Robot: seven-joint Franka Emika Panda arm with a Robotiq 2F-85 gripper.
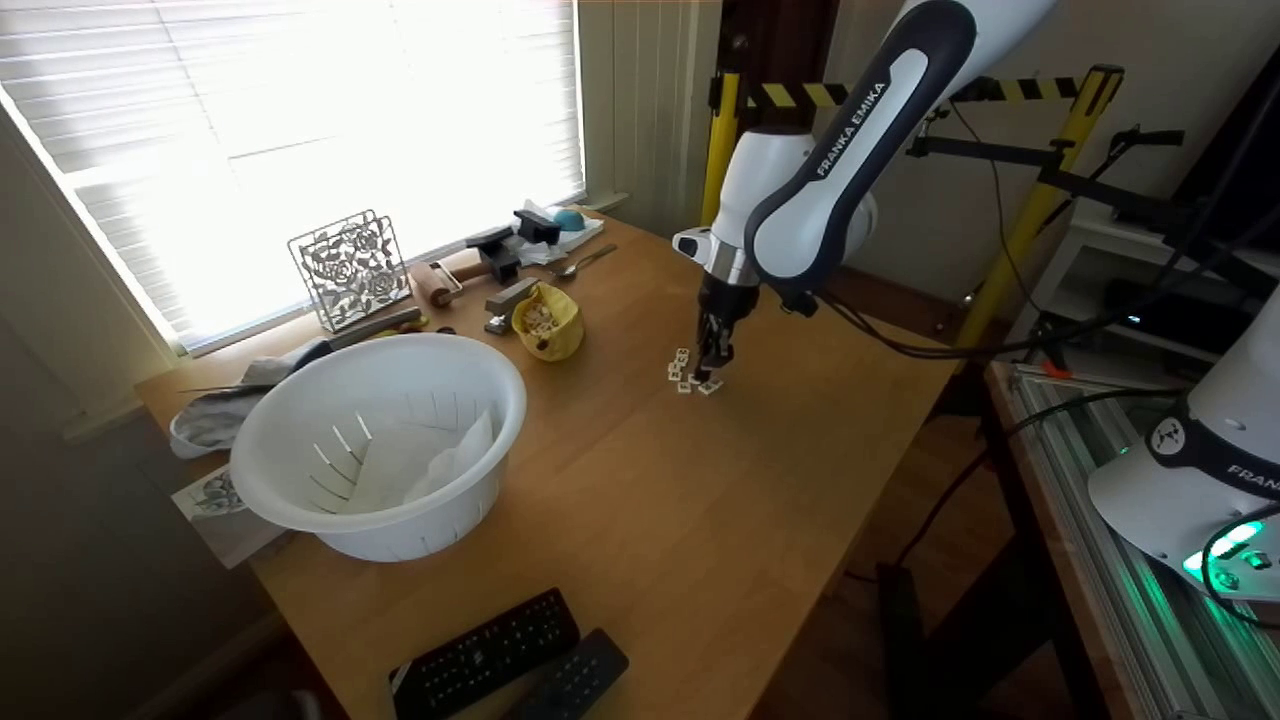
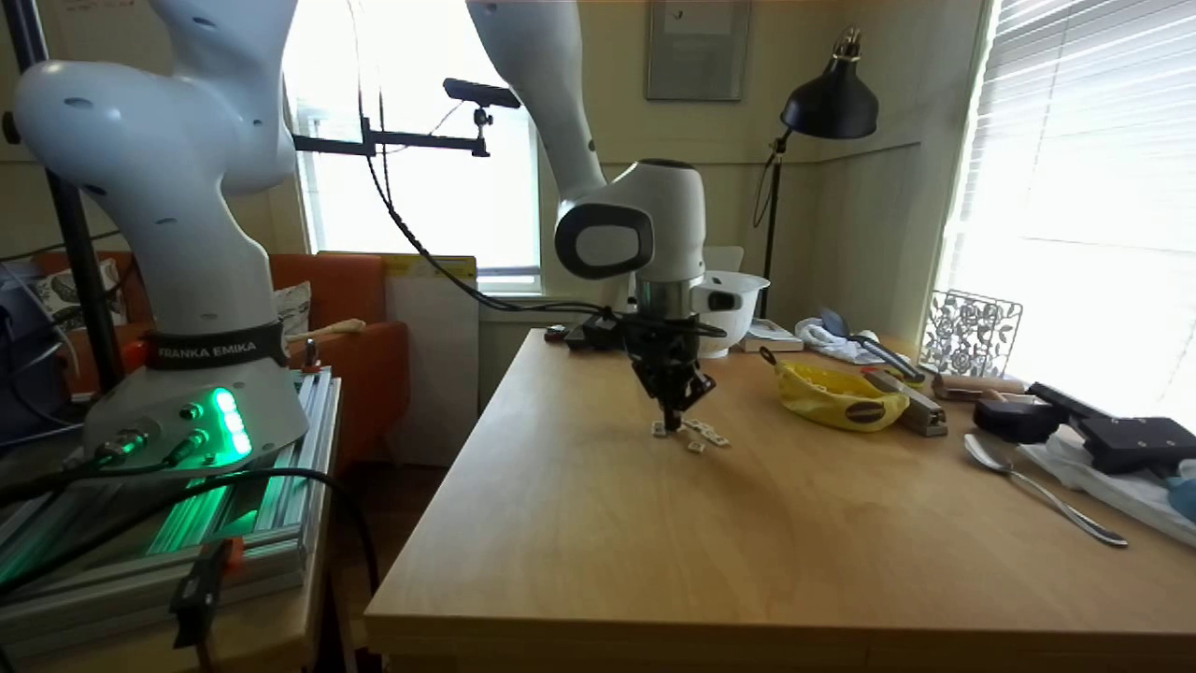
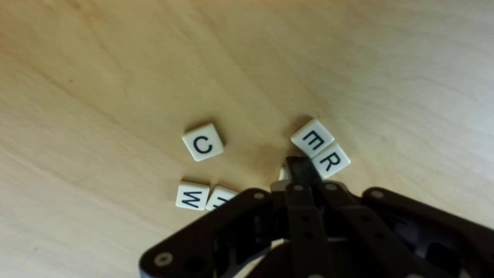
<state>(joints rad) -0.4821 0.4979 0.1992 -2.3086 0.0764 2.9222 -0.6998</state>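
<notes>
My gripper (image 3: 303, 170) points down at the wooden table with its dark fingertips together. It also shows in both exterior views (image 1: 704, 374) (image 2: 672, 426), low at the tabletop among small white letter tiles. In the wrist view, an E tile (image 3: 312, 138) and an R tile (image 3: 332, 160) lie against each other just right of the fingertips, which touch or nearly touch them. A C tile (image 3: 203, 142) lies apart to the left. A W tile (image 3: 192, 195) lies beside a tile (image 3: 220, 197) partly covered by the gripper. Another tile's white edge (image 3: 282, 175) shows left of the fingertips, mostly hidden.
A yellow pouch (image 1: 562, 335) with small pale pieces stands beside a stapler (image 2: 914, 404). A large white basket (image 1: 405, 535) and black remotes (image 1: 490, 650) are farther along the table. A spoon (image 2: 1046, 500), a metal rose-pattern holder (image 1: 350, 268) and a rolling pin (image 1: 435, 284) lie windowside.
</notes>
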